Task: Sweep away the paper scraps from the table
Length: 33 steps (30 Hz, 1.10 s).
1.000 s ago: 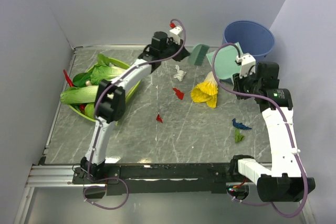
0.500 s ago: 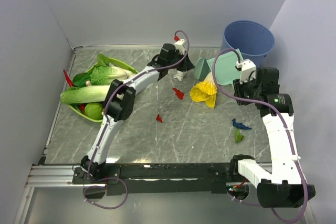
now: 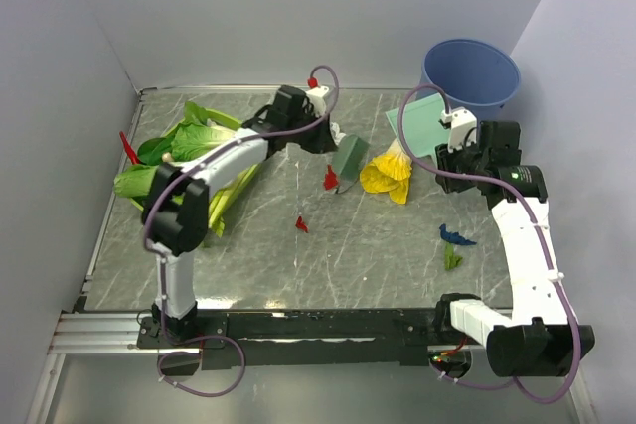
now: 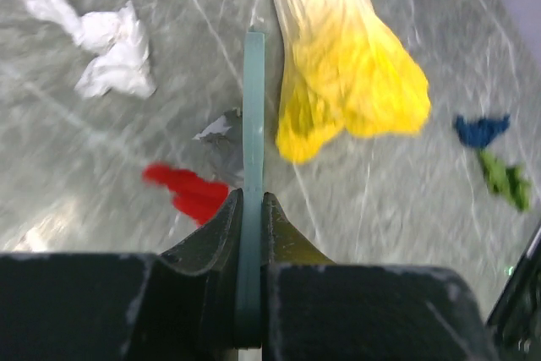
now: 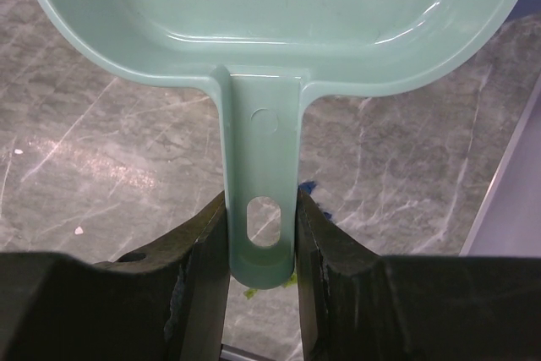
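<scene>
My left gripper [image 3: 328, 144] [image 4: 251, 200] is shut on a thin dark-green brush [image 3: 349, 158], seen edge-on in the left wrist view [image 4: 254, 107]. The brush stands beside a red paper scrap [image 3: 332, 180] [image 4: 188, 192]. A white scrap [image 4: 103, 40] lies behind it. A smaller red scrap [image 3: 301, 224] lies mid-table. A blue scrap [image 3: 457, 237] [image 4: 480, 130] and a green scrap [image 3: 452, 258] [image 4: 505, 182] lie at the right. My right gripper [image 3: 449, 153] [image 5: 260, 200] is shut on the handle of the pale-green dustpan [image 3: 422, 124] [image 5: 279, 14], held above the table [image 3: 378, 265].
A yellow-and-white frilly thing [image 3: 388, 174] [image 4: 347, 82] lies between brush and dustpan. A blue bucket [image 3: 472, 71] stands at the back right corner. A green bowl [image 3: 149, 208] of leafy vegetables sits at the left. Pale walls enclose the table.
My left gripper has carried the brush from the back of the table forward and left, down beside the larger red scrap. The dustpan has shifted slightly.
</scene>
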Motion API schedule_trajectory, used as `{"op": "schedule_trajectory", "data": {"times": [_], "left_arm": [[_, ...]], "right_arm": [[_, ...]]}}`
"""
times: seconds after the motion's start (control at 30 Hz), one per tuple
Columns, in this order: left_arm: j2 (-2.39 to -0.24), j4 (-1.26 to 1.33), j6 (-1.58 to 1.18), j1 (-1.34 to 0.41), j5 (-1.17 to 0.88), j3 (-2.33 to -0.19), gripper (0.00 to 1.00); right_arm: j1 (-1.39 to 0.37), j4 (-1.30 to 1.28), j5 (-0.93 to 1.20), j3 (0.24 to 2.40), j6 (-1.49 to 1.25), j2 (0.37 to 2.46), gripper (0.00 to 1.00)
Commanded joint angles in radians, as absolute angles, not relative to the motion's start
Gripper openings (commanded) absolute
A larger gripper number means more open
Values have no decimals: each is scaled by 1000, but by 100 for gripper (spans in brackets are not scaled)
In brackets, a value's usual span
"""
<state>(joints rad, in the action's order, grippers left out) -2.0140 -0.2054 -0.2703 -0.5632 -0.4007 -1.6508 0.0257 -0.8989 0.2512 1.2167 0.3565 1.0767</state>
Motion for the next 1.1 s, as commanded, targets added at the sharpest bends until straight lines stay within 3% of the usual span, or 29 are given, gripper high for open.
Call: {"op": "schedule_trajectory", "data": {"times": [0.0,0.1,0.2,0.43,0.53,0.77,1.07], "left_arm": [[-1849,-293,-92,-523,-469,-1623,1],[-1789,-261,-38,-497,-560,-1623,1],[-1796,-207,-11,-500,-507,-1676,1],[-2101,-290,242,-512,-311,-2079,1],[-2178,-253,364,-526,-250,-2132,1],[-2226,-201,707,-575,-253,-2060,1],[-2210,-584,1030,-581,-325,-2048,1]], "right_arm": [[23,-824,273,1246,354,1084,0],[25,-808,282,1243,342,1095,0],[25,-798,299,1243,333,1103,0],[23,-772,304,1252,328,1114,0],[21,-769,298,1247,330,1114,0],[23,-796,281,1186,400,1077,0],[5,-919,298,1091,595,1078,0]]}}
